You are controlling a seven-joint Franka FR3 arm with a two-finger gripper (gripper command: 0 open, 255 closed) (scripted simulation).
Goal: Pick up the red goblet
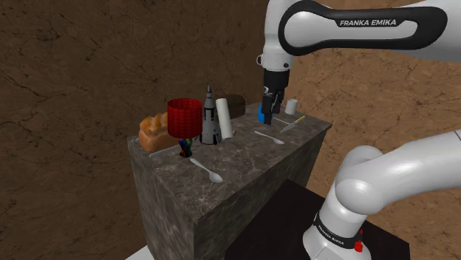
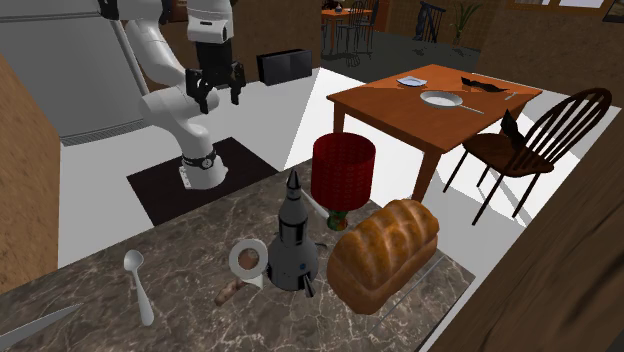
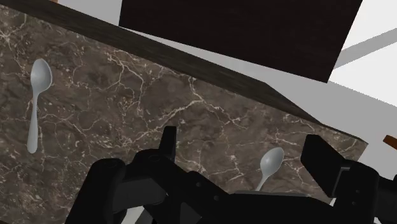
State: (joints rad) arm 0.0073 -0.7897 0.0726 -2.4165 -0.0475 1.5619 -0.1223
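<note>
On the dark marbled worktop (image 1: 244, 151), just beside the brown bread loaf (image 1: 155, 131): upright red ribbed goblet (image 1: 183, 118). Looks rigid, top-heavy on thin stem; best clasped across the bowl. Well apart, black gripper (image 1: 267, 112), fingers spread, empty.

Soft overhead light, dim counter top.
The white robot arm (image 1: 414, 170) is bright above and grey underneath; the dark veined marble counter (image 1: 244, 159) looks matt and dull to its edges, while the dark wooden chair (image 2: 500, 150) throws thin shadows on the bright pale floor (image 2: 300, 115).
</note>
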